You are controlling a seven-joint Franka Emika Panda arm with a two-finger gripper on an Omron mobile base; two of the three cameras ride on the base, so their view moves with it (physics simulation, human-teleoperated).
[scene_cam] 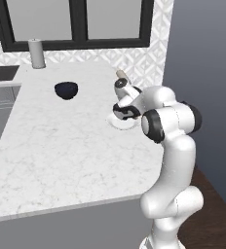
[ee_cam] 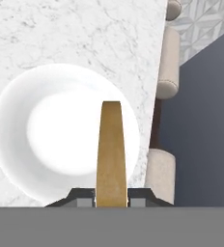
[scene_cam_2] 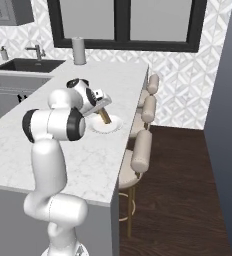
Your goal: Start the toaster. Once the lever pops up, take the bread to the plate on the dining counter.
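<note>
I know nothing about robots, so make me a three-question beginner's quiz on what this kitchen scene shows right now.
1. True or false: the two-finger gripper is shut on the tan-brown slice of bread.
2. Over which item does the bread hang?
A. the dark blue-black bowl
B. the small round white plate
C. the black sink
3. Fill in: the plate sits on the white marble-veined dining counter near the edge lined with beige padded ____.

Key
1. True; the bread stands on edge between the fingertips in the hand view.
2. B
3. stools
</note>
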